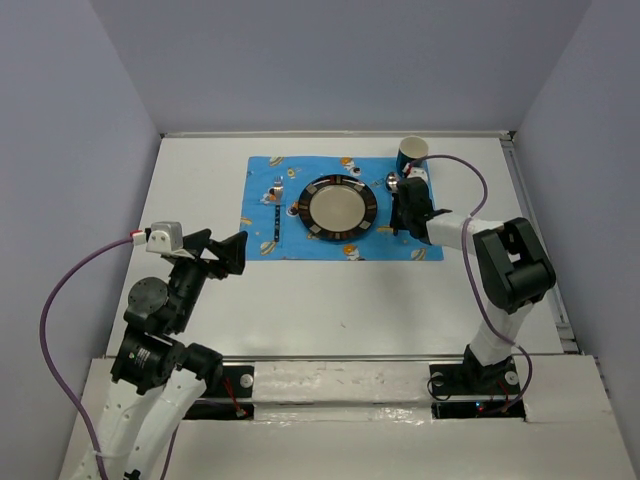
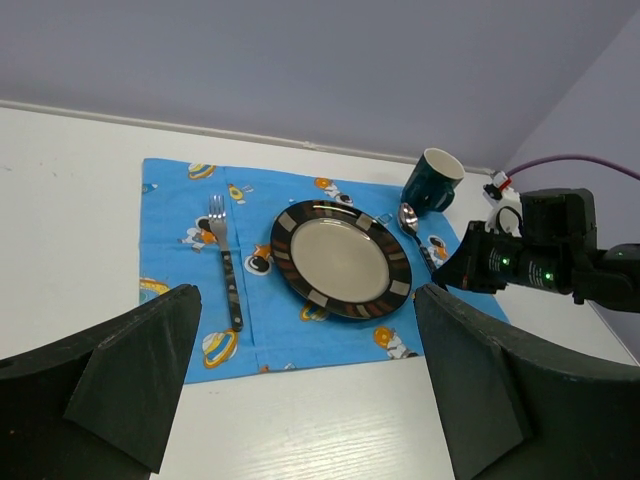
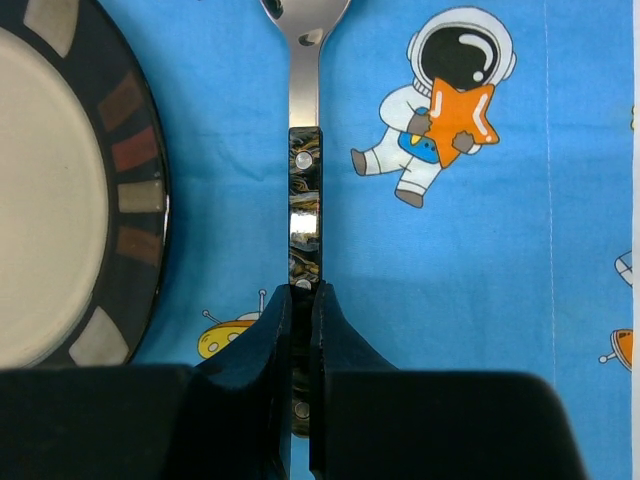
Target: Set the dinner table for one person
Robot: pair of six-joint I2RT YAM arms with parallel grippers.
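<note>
The white bench (image 1: 330, 300) fills most of the overhead view, spreading on every side of the plate (image 1: 342, 207), which sits in its far half. Both arms are bolted at the bench edge nearest the camera, well short of the plate. The right arm reaches up to the plate's right side, while the left arm stops short of it to the near left.

A blue cloth mat (image 1: 265, 170) printed with cartoon astronauts lies under the plate and extends past it to both sides. The plate is round, with a dark patterned rim and a pale centre.

A dark teal mug (image 1: 412, 152) stands upright to the far right of the plate, by the mat's corner. Its base is on the cloth.

A fork (image 2: 226, 262) lies on the mat just left of the plate, tines pointing away from the arms. A spoon (image 3: 304, 150) lies just right of the plate, parallel to the fork.

The right pincer (image 3: 302, 292) is clenched on the spoon's handle. The left pincer (image 1: 235, 252) is released, jaws spread wide and grasping nothing, near left of the plate.
</note>
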